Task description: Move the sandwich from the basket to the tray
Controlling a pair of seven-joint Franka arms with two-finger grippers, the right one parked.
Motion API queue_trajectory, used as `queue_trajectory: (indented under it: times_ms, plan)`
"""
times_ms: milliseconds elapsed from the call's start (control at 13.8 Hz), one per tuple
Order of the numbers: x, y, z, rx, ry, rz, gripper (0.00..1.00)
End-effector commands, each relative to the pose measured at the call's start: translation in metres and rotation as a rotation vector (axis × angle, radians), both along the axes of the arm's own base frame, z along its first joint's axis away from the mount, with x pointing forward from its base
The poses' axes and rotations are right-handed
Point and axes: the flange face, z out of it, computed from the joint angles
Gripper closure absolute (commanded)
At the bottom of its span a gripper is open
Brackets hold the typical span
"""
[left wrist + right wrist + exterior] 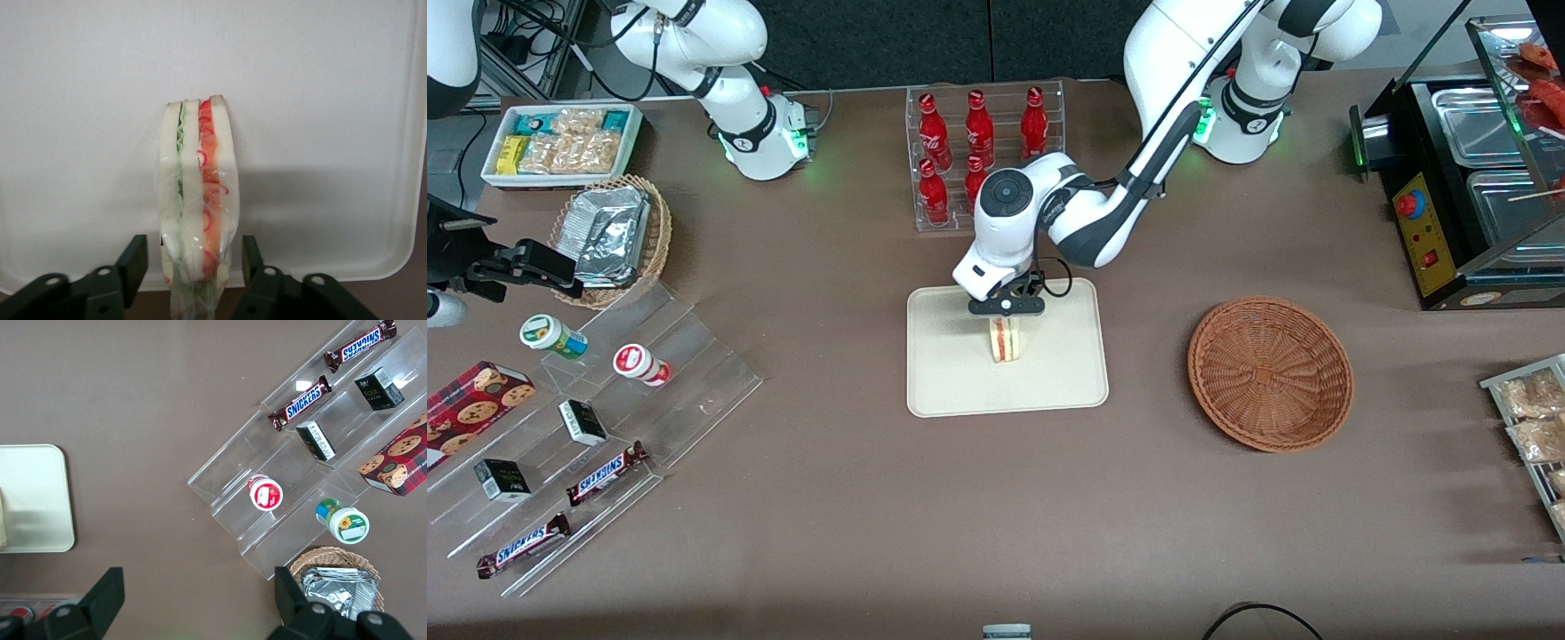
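Observation:
The sandwich (pixel 1007 341) stands on its edge on the cream-white tray (pixel 951 378), near the tray's middle, cut edge with the red and green stripes facing up. My left gripper (pixel 1007 310) hovers just above it, open. In the left wrist view the sandwich (pixel 197 187) is wrapped in clear film and sits between the two fingers (pixel 135 259) with a gap on each side, on the tray (pixel 100 100). The reddish-brown wicker basket (pixel 1270 372) lies empty on the table toward the working arm's end, apart from the tray.
A clear rack of red bottles (pixel 978 142) stands just farther from the front camera than the tray. A tan basket of foil packets (pixel 614 238), a white snack bin (pixel 560 142) and clear stepped shelves (pixel 587 427) lie toward the parked arm's end. A black food warmer (pixel 1467 187) stands toward the working arm's end.

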Motion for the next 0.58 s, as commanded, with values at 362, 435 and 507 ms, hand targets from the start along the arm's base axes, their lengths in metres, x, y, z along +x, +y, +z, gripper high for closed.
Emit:
queue_trajectory:
  times_ms: [362,435,507]
  plan:
    - [0.035,0.074,0.153,0.061,-0.039,0.157,0.00]
    - [0.037,0.083,0.166,0.068,-0.033,0.174,0.00]
    - [0.042,0.099,0.181,0.081,-0.031,0.197,0.00]
